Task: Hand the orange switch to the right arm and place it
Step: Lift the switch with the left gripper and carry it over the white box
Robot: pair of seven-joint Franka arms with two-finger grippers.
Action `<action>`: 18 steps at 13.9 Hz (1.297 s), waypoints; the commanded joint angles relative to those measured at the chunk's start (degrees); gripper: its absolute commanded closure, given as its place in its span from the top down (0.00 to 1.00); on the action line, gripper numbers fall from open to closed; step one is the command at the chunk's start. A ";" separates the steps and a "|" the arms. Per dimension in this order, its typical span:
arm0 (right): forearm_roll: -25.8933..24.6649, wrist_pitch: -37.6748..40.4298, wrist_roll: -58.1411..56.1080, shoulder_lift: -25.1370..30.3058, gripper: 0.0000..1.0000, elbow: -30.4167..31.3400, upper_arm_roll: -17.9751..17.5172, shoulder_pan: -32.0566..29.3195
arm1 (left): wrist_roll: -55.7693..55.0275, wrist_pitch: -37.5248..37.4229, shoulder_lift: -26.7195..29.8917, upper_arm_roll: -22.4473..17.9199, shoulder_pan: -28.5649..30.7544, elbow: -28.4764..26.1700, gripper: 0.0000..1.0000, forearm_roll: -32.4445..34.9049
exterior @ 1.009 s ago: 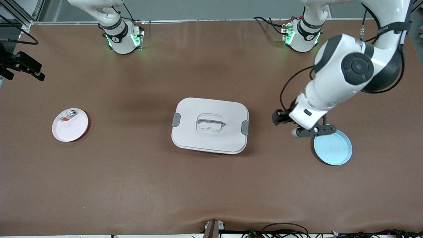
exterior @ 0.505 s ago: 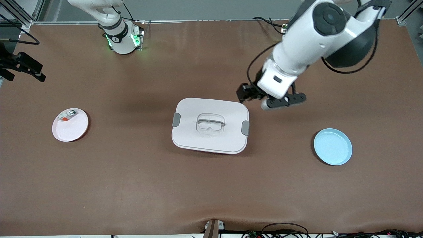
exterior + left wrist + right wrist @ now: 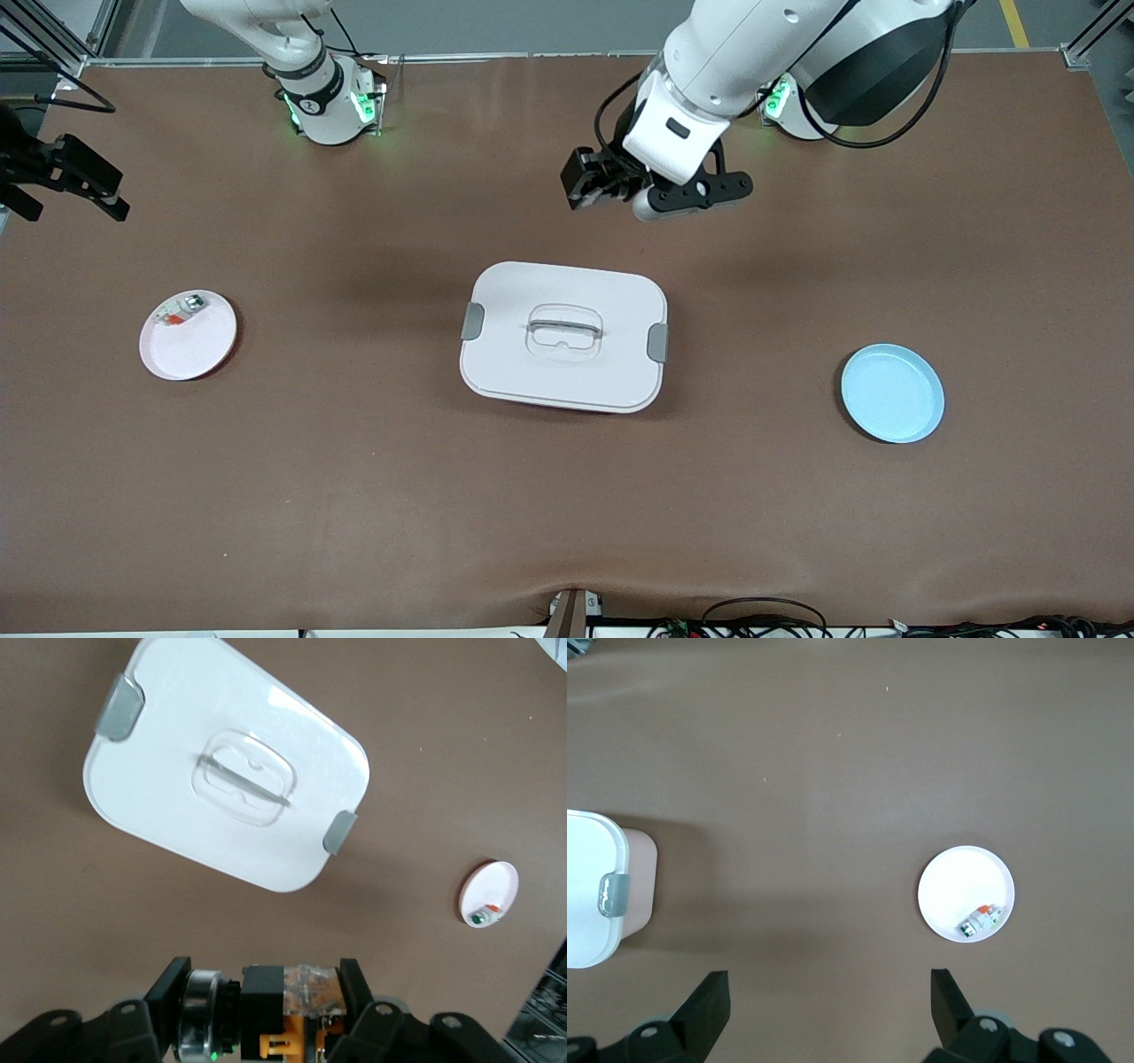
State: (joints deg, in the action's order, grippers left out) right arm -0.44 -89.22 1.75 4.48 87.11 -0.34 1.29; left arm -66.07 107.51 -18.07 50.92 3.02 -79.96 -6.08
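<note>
The table (image 3: 354,496) carries a matte brown covering with faint ripples along the edge nearest the front camera. At its middle sits a white rounded-rectangular container (image 3: 563,337), smooth plastic, with 2 grey clips at its short ends and a recessed clear handle in the lid. A glossy pale blue round plate (image 3: 892,393) lies toward the left arm's end; a white round plate (image 3: 188,335) lies toward the right arm's end and holds a small whitish-clear part (image 3: 180,311) with a red-orange bit. The left gripper (image 3: 592,182) hangs over bare table between the container and the robot bases, its fingers (image 3: 356,983) clamped on the orange switch (image 3: 292,1010), a blocky black part with an orange middle and a metallic round end. In the left wrist view the switch's long axis runs crosswise between the 2 fingers, metallic end toward one side (its heading relative to the table cannot be told). The right gripper (image 3: 830,988) waits high at the table's edge at the right arm's end, jaws spread wide with nothing between them.
</note>
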 commanded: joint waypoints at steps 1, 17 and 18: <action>-0.09 0.63 0.01 -0.26 1.00 -1.07 0.07 2.39 | -5.54 2.16 -0.83 0.58 0.06 1.29 0.46 -4.19; 29.06 -14.04 0.18 0.09 1.00 10.96 0.07 9.26 | -49.93 22.02 -9.18 -12.56 -17.66 1.38 0.46 -4.38; 31.52 -15.62 0.27 0.44 1.00 12.89 0.07 9.69 | -51.25 23.00 -9.44 -15.73 -20.48 1.82 0.46 -4.47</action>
State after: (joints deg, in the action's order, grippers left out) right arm 26.33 -102.10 1.79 3.56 95.92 -0.84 10.37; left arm -114.16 128.82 -27.08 40.36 -12.22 -79.87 -10.53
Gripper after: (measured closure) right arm 0.000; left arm 0.278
